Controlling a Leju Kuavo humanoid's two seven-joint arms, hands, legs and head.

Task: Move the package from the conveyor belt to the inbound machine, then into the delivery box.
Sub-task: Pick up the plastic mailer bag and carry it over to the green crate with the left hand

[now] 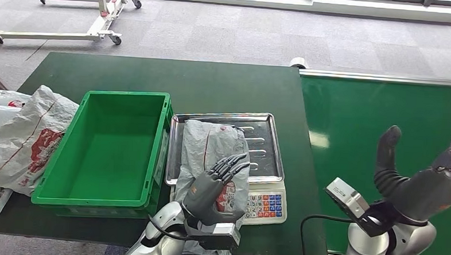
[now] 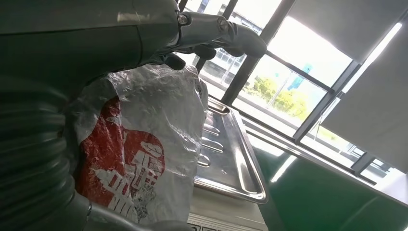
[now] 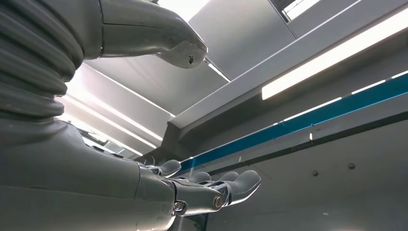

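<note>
The right robot hand [image 3: 144,144] is empty, thumb [image 3: 159,41] held apart from its fingers [image 3: 231,185], palm turned toward a ceiling light strip [image 3: 332,57].

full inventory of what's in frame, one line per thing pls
package: 1, grey with red print, on the scale's tray, near end hanging over the keypad
scale tray: 1, steel, right of the crate
scale keypad: 1, white with coloured keys, table's near edge
crate: 1, green, nothing in it, left of the scale
bags: a pile, white-grey with red print, table's left end
conveyor belt: 1, green, at right
trolley frame: 1, white, on the floor behind
left hand: on the package
right hand: raised over the belt, fingers apart
</note>
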